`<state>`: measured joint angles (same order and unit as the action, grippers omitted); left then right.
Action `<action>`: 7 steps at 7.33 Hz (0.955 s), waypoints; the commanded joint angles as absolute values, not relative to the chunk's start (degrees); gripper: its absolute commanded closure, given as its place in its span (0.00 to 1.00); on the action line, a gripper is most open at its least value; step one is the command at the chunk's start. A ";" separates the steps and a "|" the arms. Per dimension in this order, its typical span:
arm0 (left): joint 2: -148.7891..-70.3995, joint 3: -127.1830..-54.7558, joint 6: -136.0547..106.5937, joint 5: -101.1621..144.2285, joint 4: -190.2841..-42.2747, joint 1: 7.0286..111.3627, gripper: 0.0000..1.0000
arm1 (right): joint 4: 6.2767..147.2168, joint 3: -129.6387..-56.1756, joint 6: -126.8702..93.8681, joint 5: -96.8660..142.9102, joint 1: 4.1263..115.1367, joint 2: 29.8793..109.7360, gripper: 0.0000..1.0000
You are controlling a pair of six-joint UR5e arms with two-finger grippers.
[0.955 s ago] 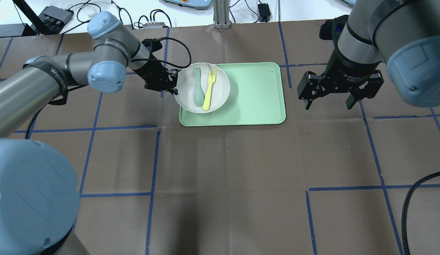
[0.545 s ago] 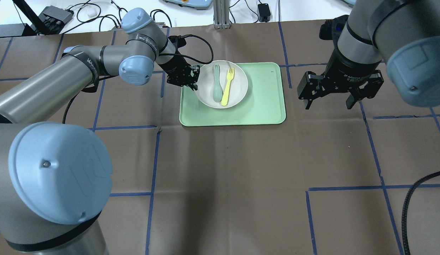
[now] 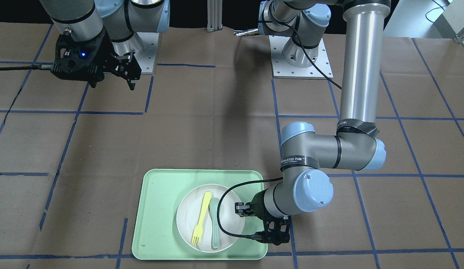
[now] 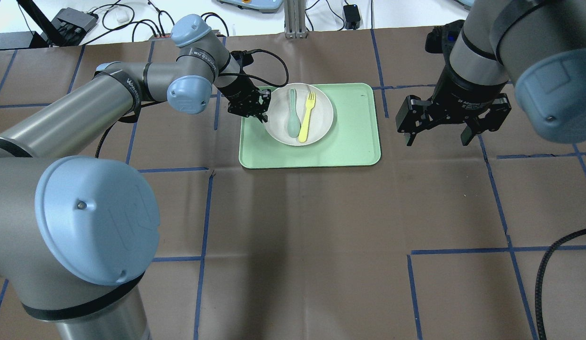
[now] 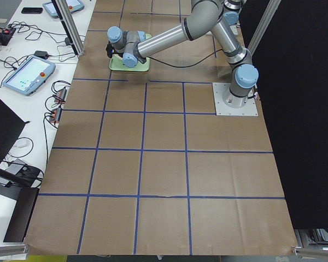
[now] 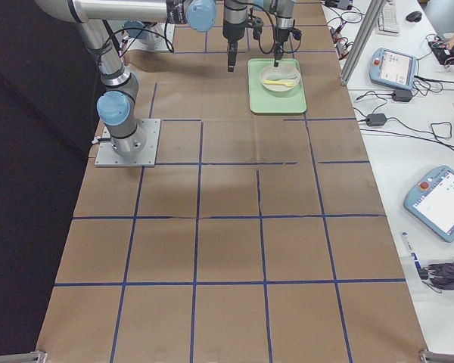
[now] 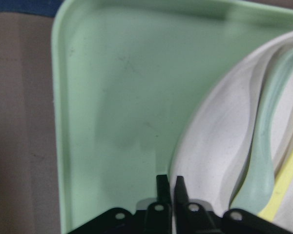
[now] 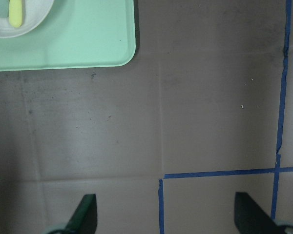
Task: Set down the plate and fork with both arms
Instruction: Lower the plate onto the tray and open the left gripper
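Seen from overhead, the plate (image 4: 322,121) was positioned over the green tray's (image 4: 349,141) eleven o'clock part, with the fork (image 4: 306,118) and a spoon (image 4: 292,115) laid in it. Its nine o'clock rim was pinched by the left gripper (image 4: 263,112). At the tray's three o'clock, the right gripper (image 4: 437,139) was held wide open, empty.

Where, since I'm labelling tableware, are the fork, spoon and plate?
fork (image 4: 306,117): overhead view, middle of its handle.
spoon (image 4: 292,112): overhead view, where handle meets bowl.
plate (image 4: 325,111): overhead view, bare right-hand wall.
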<state>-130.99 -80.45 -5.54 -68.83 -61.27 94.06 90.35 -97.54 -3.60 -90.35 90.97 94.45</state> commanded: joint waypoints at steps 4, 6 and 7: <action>-130.61 -81.03 -5.71 -68.82 -61.44 94.39 0.94 | 90.35 -97.56 -3.60 -90.35 90.97 94.48 0.00; -130.25 -81.56 -5.71 -68.82 -61.44 94.57 0.91 | 90.35 -97.56 -3.60 -90.35 90.97 94.39 0.00; -129.99 -81.65 -5.71 -68.82 -61.44 95.09 0.91 | 90.35 -97.56 -3.52 -90.35 90.97 94.31 0.00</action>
<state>-130.26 -81.47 -5.71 -68.82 -61.43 94.63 90.35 -97.54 -3.58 -90.35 90.97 94.37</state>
